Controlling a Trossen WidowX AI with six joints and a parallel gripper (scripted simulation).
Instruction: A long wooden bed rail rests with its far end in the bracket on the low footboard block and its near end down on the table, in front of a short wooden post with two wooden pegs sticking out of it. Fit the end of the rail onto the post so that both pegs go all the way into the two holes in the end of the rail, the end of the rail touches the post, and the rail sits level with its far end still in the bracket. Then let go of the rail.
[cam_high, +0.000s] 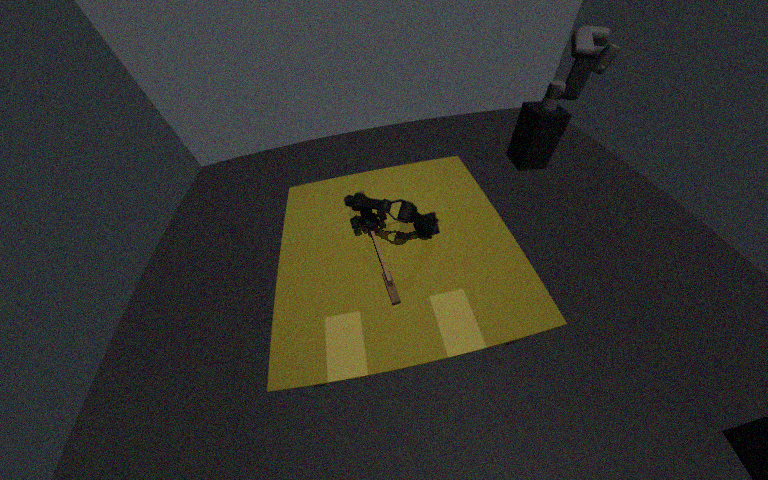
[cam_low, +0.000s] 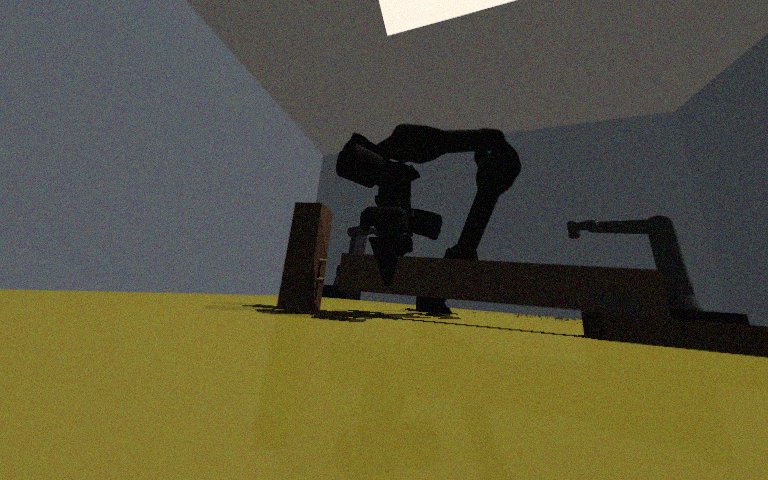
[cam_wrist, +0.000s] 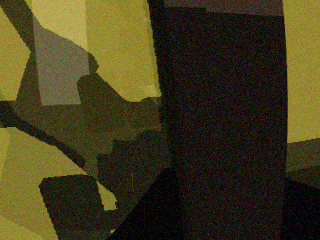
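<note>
Gripper (cam_low: 387, 271) clamped on the bed rail (cam_low: 509, 283) close to its near end, which hangs lifted off the yellow table (cam_low: 169, 384), just short of the short post (cam_low: 304, 257); the far end sits at the footboard block (cam_low: 673, 331). That rail looks stiff, long and hard-faced, likely to pivot in a pinch. Holding near the peg end, as now, seems wisest for steering the holes onto the pegs (cam_low: 321, 270).
</note>
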